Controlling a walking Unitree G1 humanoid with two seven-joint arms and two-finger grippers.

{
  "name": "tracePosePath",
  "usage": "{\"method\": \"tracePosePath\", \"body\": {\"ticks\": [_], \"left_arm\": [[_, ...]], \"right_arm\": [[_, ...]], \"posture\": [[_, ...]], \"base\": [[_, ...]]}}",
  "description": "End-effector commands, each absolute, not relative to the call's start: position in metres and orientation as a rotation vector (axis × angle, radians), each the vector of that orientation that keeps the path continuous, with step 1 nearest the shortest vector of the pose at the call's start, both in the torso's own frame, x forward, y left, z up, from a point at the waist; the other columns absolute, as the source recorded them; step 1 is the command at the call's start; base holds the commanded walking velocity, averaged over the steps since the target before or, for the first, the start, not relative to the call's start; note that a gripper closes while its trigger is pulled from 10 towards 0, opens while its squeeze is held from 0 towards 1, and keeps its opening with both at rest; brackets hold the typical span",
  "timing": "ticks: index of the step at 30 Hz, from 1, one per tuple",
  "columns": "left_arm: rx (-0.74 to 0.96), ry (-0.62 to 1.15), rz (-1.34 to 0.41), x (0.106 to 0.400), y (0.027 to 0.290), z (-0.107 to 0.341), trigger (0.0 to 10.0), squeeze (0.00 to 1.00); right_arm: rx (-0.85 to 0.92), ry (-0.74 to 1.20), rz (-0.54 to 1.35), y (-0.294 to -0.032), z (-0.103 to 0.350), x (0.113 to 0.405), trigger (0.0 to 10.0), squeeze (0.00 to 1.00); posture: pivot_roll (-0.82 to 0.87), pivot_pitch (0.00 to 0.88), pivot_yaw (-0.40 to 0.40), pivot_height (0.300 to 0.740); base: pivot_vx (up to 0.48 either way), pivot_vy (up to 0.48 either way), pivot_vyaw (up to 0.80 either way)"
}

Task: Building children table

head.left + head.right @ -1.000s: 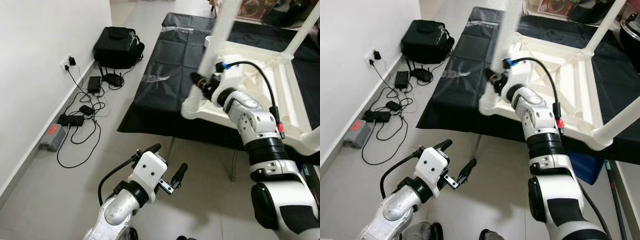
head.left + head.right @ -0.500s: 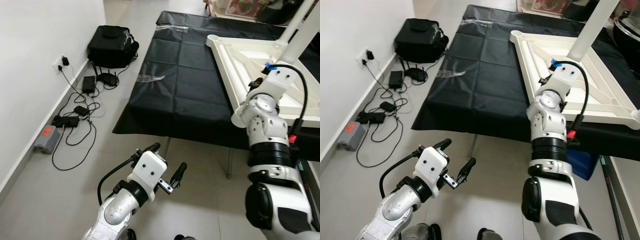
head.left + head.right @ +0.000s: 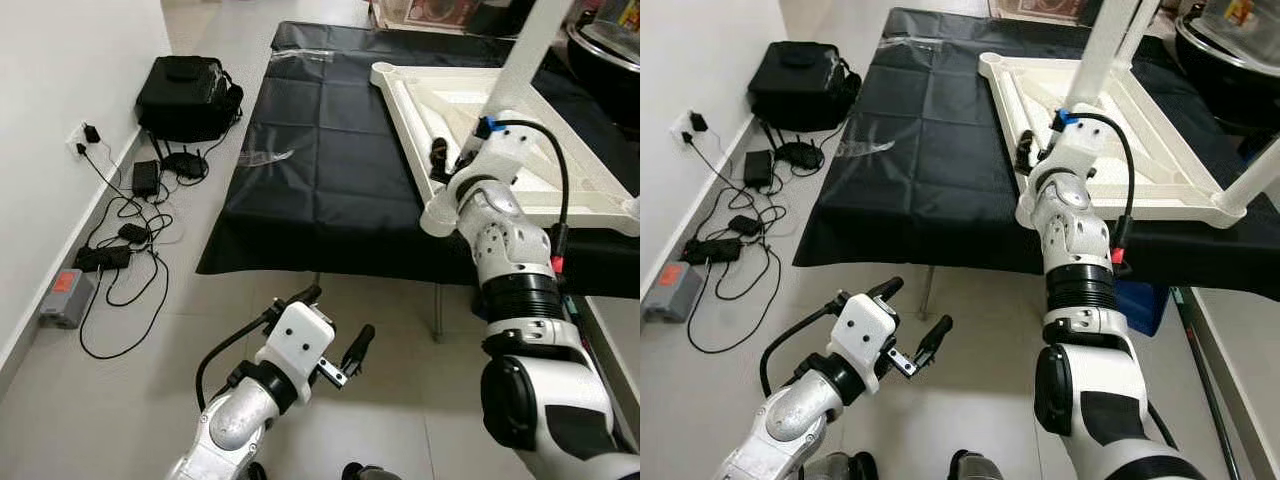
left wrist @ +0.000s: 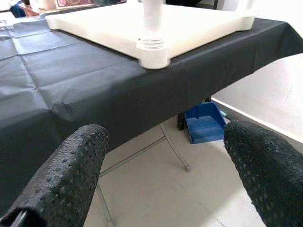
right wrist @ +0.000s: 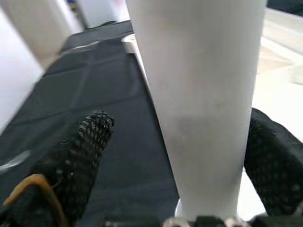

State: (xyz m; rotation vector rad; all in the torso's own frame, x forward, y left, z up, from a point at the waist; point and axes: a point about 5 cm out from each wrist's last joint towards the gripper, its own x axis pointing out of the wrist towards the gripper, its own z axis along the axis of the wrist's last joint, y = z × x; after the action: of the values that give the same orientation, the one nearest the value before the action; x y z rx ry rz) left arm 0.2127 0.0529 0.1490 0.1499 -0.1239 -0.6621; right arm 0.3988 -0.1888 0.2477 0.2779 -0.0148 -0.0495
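A white children's table lies upside down on a black-covered table. One white leg stands up from its near left corner. My right gripper is at the base of this leg, a finger on each side. In the right wrist view the leg stands between the fingertips, with a gap on one side, so the gripper is open. A second leg rises at the right corner. My left gripper is held in front of the black table's near edge, at about the height of its top, open and holding nothing.
A black bag sits by the wall, with cables and adapters along the floor. A blue bin stands under the black table, whose metal legs reach the tiles. A dark pot is at the far right.
The whole view has swung, so the camera moved. My right gripper stays at the same leg by the near corner. The left arm keeps its pose.
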Motion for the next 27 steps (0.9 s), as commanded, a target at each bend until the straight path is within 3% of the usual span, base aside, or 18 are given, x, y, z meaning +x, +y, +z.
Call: {"method": "tracePosePath", "body": {"ticks": [1, 10, 17, 21, 22, 25, 26, 27], "left_arm": [[0.149, -0.105, -0.672, 0.211, 0.052, 0.145, 10.0, 0.0], [0.149, -0.107, -0.674, 0.211, 0.051, 0.145, 10.0, 0.0], [0.151, -0.106, -0.677, 0.21, 0.051, 0.144, 10.0, 0.0], [0.15, -0.105, -0.679, 0.21, 0.051, 0.144, 10.0, 0.0], [0.15, -0.104, -0.68, 0.209, 0.05, 0.144, 10.0, 0.0], [0.15, -0.104, -0.681, 0.209, 0.05, 0.143, 10.0, 0.0], [0.149, -0.103, -0.682, 0.209, 0.05, 0.143, 10.0, 0.0], [0.149, -0.103, -0.682, 0.209, 0.05, 0.143, 10.0, 0.0]], "right_arm": [[0.256, -0.017, 0.239, -0.164, 0.256, 0.397, 10.0, 1.0], [0.165, -0.027, 0.651, -0.156, 0.257, 0.375, 10.0, 1.0], [0.061, -0.062, 1.049, -0.141, 0.256, 0.34, 10.0, 1.0], [0.009, -0.044, 1.029, -0.141, 0.253, 0.342, 10.0, 1.0], [-0.025, -0.022, 0.941, -0.144, 0.251, 0.352, 10.0, 0.69], [-0.049, -0.004, 0.883, -0.147, 0.25, 0.358, 10.0, 0.69], [-0.085, 0.047, 0.805, -0.156, 0.247, 0.366, 10.0, 0.0], [-0.085, 0.047, 0.805, -0.156, 0.247, 0.366, 10.0, 0.0]], "posture": [[0.13, 0.154, -0.082, 0.74], [0.14, 0.143, -0.083, 0.74], [0.14, 0.132, -0.08, 0.74], [0.13, 0.126, -0.08, 0.74], [0.14, 0.124, -0.08, 0.74], [0.14, 0.124, -0.08, 0.74], [0.14, 0.12, -0.081, 0.74], [0.14, 0.12, -0.081, 0.74]], "base": [[0.0, 0.0, 0.0], [0.0, 0.0, 0.0], [0.0, 0.0, 0.0], [0.0, 0.0, 0.0], [0.0, 0.0, 0.0], [0.0, 0.0, 0.0], [0.0, 0.0, 0.0], [0.0, 0.0, 0.0]]}}
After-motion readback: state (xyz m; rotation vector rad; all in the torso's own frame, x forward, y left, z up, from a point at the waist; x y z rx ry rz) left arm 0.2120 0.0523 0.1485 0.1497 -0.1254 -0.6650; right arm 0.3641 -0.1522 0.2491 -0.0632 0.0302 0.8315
